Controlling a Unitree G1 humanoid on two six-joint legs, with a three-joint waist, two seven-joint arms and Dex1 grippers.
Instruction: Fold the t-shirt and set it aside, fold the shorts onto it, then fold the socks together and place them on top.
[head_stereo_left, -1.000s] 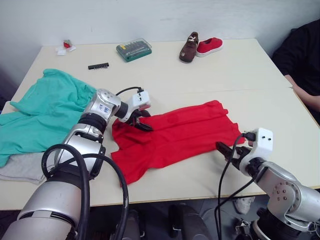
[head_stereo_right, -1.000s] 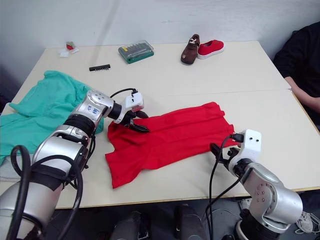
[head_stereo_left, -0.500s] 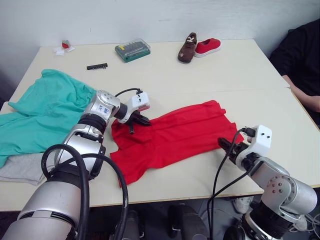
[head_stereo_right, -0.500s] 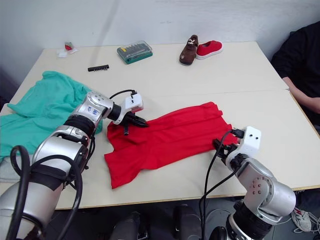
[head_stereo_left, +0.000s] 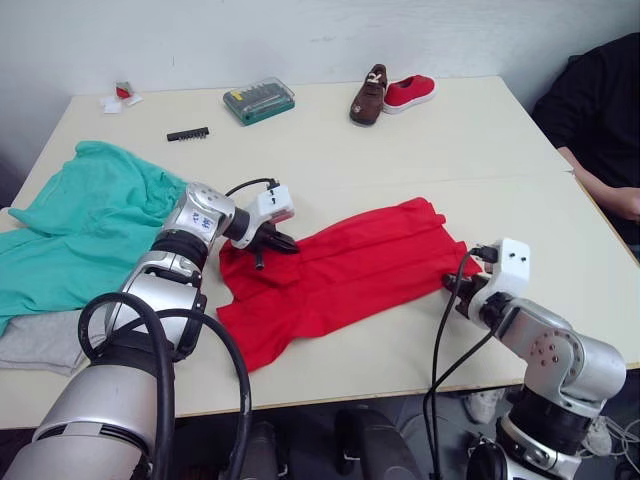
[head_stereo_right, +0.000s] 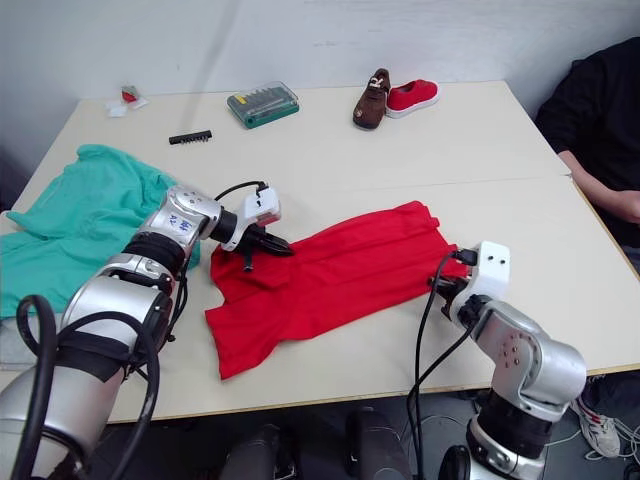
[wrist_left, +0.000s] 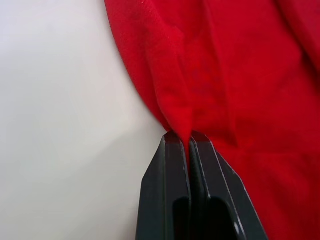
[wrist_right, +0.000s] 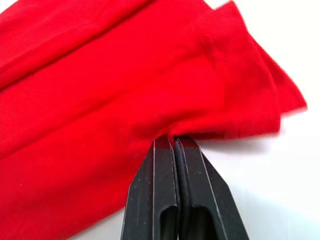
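Your right hand (wrist_right: 175, 142) has closed in from just off the t-shirt (head_stereo_left: 350, 270) and now pinches its near right edge; your left hand (wrist_left: 189, 140) has now clamped on the far left edge. The shirt lies across the counter (head_stereo_left: 480, 150), the shorts (head_stereo_left: 90, 220) well left.

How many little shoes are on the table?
2. The brown shoe and the red shoe sit side by side, touching, at the far edge of the table, beyond the t-shirt. Nothing seems to hide more.
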